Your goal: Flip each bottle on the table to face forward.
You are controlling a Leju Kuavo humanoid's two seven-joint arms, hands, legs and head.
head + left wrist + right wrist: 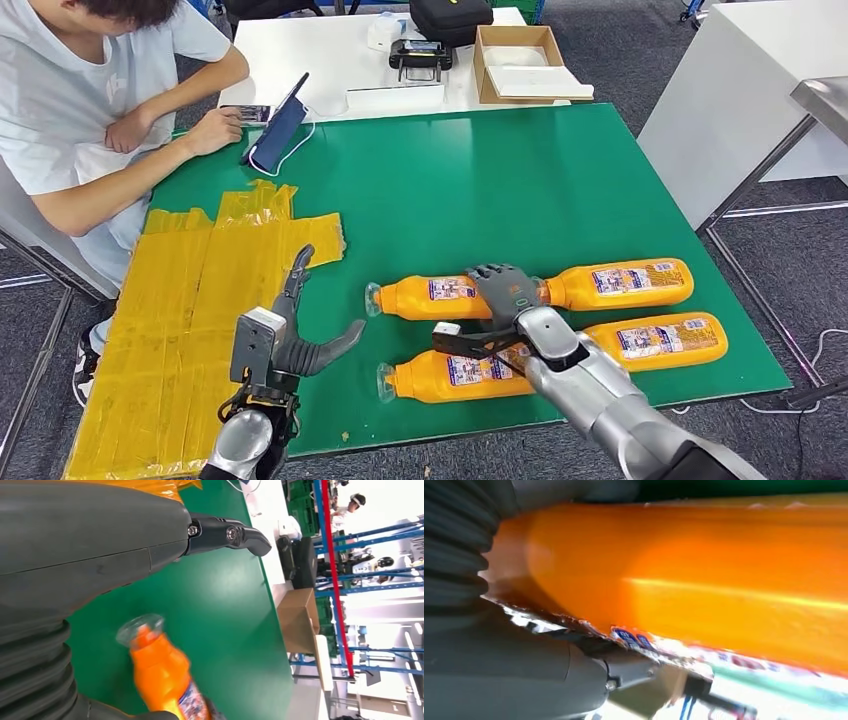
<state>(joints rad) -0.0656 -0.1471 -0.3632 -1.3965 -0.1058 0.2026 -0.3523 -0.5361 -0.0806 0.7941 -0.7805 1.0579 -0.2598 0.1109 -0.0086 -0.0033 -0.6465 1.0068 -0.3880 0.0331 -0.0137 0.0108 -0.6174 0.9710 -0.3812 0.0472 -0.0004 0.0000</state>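
Four plastic bottles of orange drink lay on their sides on the green-covered counter [520, 180], in two rows of two, each with a printed label band and a clear cap. The far-left bottle [432, 297] pointed its cap to the left, and its base end lay under the right hand [505, 290]. The far-right bottle [620, 283] lay end to end with it, its neck hidden just behind that hand. The near-left bottle [455, 375] and the near-right bottle [660, 338] formed the row closer to the robot, partly crossed by the silver right forearm.

The right hand, dark grey and ribbed at the wrist, pressed down over the far-left bottle with its fingers curled on the smooth orange body; the right wrist view showed that glossy surface close against the palm, with the label edge beside the index finger.

The left hand [300, 335] hovered over the green surface left of the bottles, fingers spread apart and holding nothing.

A patch of crinkled yellow plastic sheeting [200, 320] covered the left part of the counter. A person [90, 100] in a pale shirt sat at the far left corner, forearms on the edge, beside a propped tablet [280, 125]. Beyond, a white table [340, 55] carried an open cardboard box [520, 60] and a black case [450, 18].
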